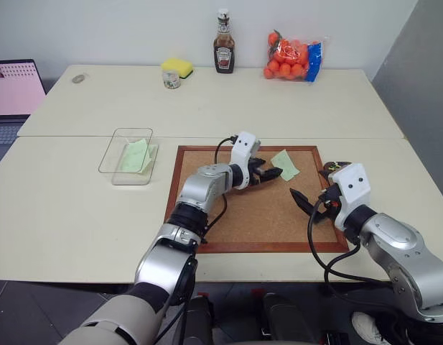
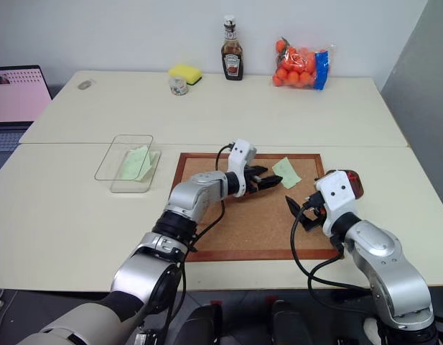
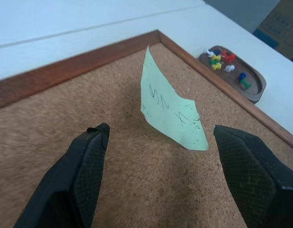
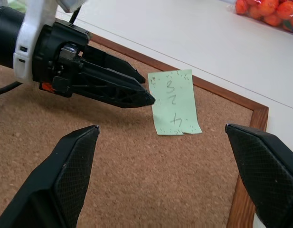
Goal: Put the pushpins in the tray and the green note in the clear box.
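on the white table (image 1: 77, 215) lies a corkboard (image 1: 264, 215). left gripper (image 1: 268, 173), jaws wide, should slide gently around the green note (image 1: 285, 164). right gripper (image 1: 307, 205) waits, wide.

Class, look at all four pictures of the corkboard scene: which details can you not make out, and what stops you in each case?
- Tray, left eye view: the right claw and its wrist cover most of it.
- Pushpins, left wrist view: too small to count exactly.
- Green note, right wrist view: the faint marks along the top are too small to read.
- Note in the clear box, eye views: too small to see any marks.
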